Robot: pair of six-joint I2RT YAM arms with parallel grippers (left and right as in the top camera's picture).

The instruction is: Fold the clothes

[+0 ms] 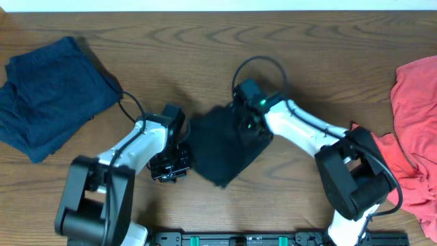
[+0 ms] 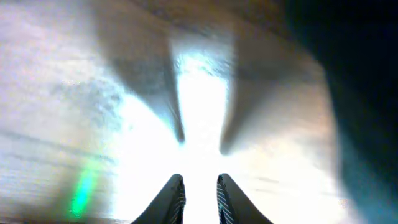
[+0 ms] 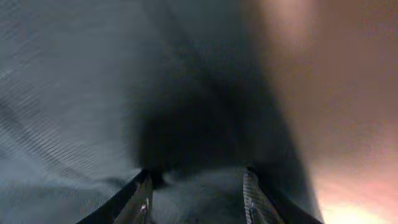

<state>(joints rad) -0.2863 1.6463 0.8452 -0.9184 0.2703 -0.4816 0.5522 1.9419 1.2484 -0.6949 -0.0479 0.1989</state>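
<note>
Nearest the front edge of the brown wooden table, the left gripper hung low over bare wood just left of the cloth. Its fingers were only narrowly parted, with nothing between them.

Just beyond it, around the middle of the table and somewhat toward the front edge, lay the black soft-fabric shirt, bunched into a rough, skewed patch rather than a neat rectangle. The right gripper sat on the shirt's far right part. Its fingers were partly open and stood astride dark fabric, not visibly clamped on it.

Farther off, a crumpled navy blue garment rested at the far left corner, and a coral-red garment lay along the right edge, both well apart from the shirt.

The likely trouble was that if the right fingers closed there, they could catch several layers at once. With the left gripper off the cloth and nothing pinning it, any pull could slide the whole bundle across the smooth wood or open the fold.
</note>
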